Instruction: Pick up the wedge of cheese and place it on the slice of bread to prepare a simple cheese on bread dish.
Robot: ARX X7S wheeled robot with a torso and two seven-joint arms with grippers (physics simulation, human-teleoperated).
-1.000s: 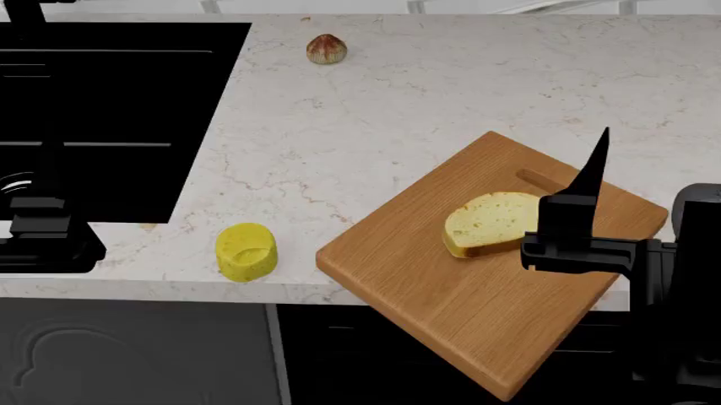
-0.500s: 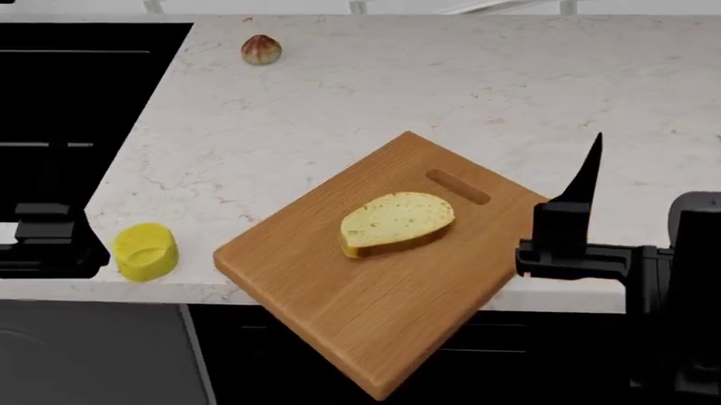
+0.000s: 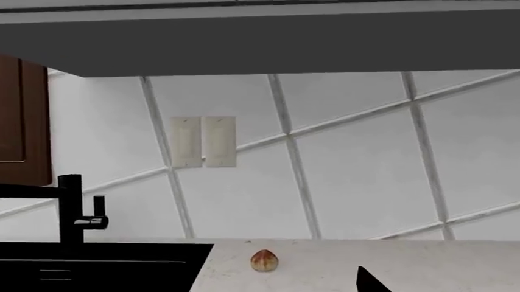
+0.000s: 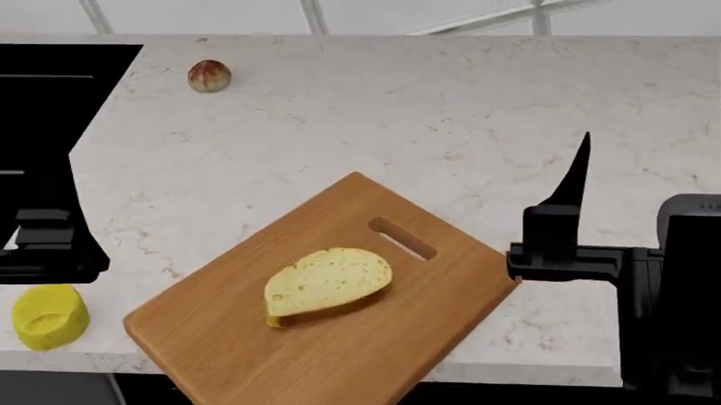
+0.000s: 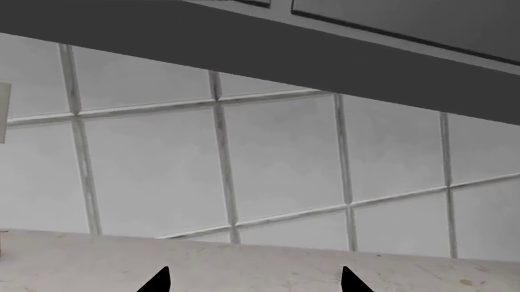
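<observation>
Sliding leftward in the head view, the wedge of cheese (image 4: pixel 49 316) now sits beside the left gripper (image 4: pixel 51 245), whose jaw state I cannot tell, while the right gripper (image 5: pixel 253 281) hangs spread and empty, so a grasp looks near.

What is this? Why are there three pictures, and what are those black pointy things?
It's a pretend robot inside a computer game, in a kitchen. One picture looks down from its head; the other two come from small cameras near its hands, facing the tiled wall. The black pointy things are its fingers. The right gripper has its two fingers apart and holds nothing. The left gripper is hard to make out. On the counter lie a wooden cutting board with a slice of bread on it, a yellow wedge of cheese near the front edge, and a small brown nut at the back.
</observation>
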